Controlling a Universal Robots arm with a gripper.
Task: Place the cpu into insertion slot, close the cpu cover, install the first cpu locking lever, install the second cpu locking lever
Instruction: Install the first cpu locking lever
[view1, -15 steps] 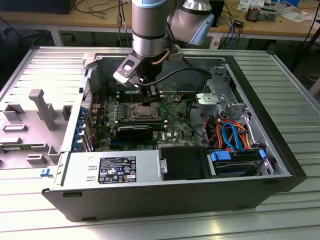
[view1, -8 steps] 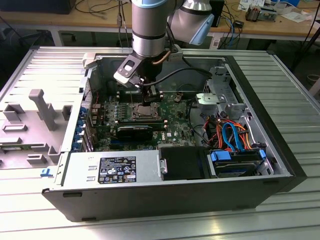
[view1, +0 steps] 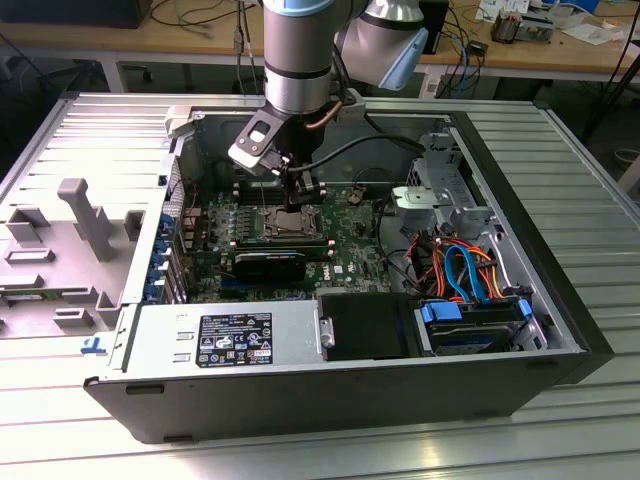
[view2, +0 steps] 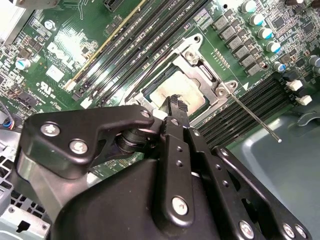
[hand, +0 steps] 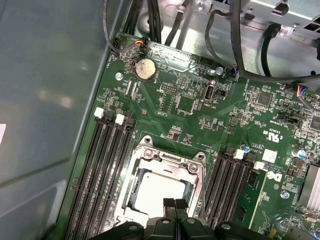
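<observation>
Clutter: a grey plastic moulding (view1: 70, 215) lies outside the case at the exterior view's left, well apart from my work.
Wall: the case wall (hand: 50, 100) rises just beside one bank of memory slots (hand: 102, 175); a second bank flanks the socket's other side.
Jaws: my gripper (hand: 175, 204) hangs right above the socket, fingertips (hand: 169, 204) pressed together with nothing between them.
Chip: the cpu (hand: 159, 192) lies flat in the insertion slot (view1: 283, 226), its silver top showing through the window of the cpu cover (hand: 170, 161), which looks to lie down over it.
Lever: a locking lever (view2: 255, 118) juts free from a socket corner, across the memory slots; I judge it unlatched.
Risk: closed tips this near could scrape the chip's top or press the cover askew if I descend off-centre; a sideways push might slip off the thin lever and strike board parts.
Room: open air straight above the socket; capacitors (view2: 257, 20) and white slot clips (hand: 98, 114) hem the sides.
Cables: at the exterior view's right, orange and blue cables (view1: 455, 265) and the drive cage (view1: 440, 185) sit well apart from me.
</observation>
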